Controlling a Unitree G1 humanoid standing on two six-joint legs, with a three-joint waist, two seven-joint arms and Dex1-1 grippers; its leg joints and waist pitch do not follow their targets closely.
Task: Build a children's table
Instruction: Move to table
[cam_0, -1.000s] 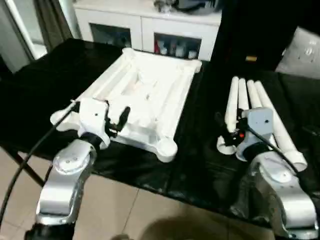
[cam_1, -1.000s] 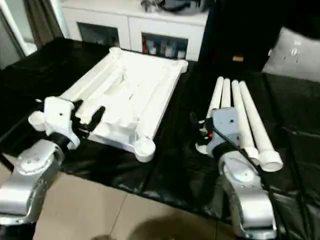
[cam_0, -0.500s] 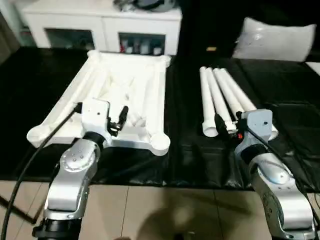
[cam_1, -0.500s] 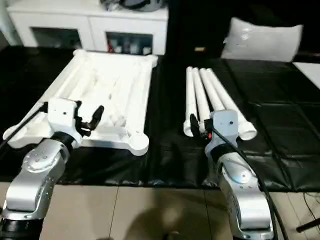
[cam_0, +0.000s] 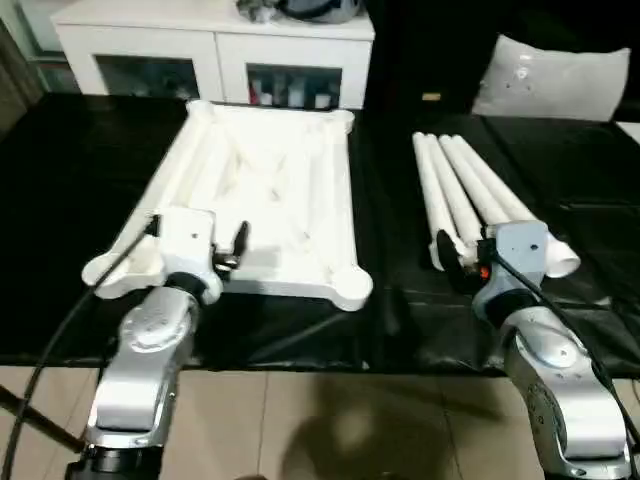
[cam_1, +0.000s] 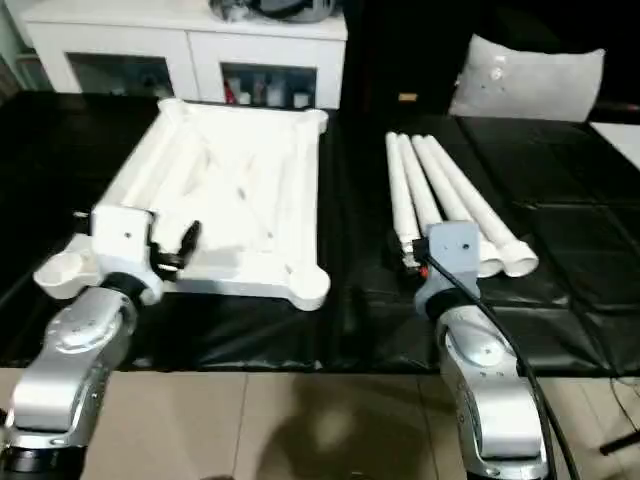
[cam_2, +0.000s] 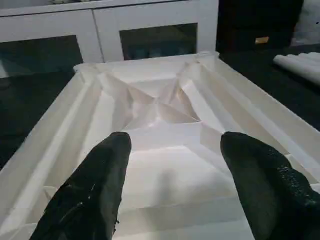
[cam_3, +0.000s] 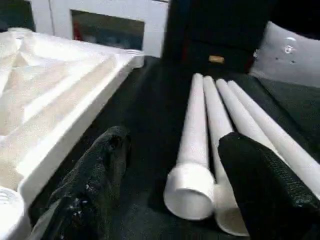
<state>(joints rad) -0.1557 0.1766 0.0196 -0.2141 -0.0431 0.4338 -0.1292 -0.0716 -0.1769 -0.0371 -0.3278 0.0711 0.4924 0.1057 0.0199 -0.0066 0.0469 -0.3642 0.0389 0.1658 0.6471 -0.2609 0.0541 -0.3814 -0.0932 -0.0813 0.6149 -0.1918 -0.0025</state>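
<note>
Both arms shifted slightly, left hand (cam_2: 170, 175) open above ribbed white plastic tabletop (cam_0: 270, 190), right hand (cam_3: 172, 170) open before four white tubular legs (cam_0: 470, 195), black bench (cam_0: 60, 170).

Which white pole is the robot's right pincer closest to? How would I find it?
Look at the black-covered table. Right of the upside-down white tabletop lie four white table legs side by side. It is the leftmost leg, nearest the tabletop, its wide round end lying between the open right pincer's fingers.

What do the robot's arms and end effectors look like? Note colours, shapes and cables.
Both forearms are rounded silver metal. Each end effector, left and right, has a boxy white-grey housing and two black fingers. Black cables trail from both; the right shows a small red spot.
</note>
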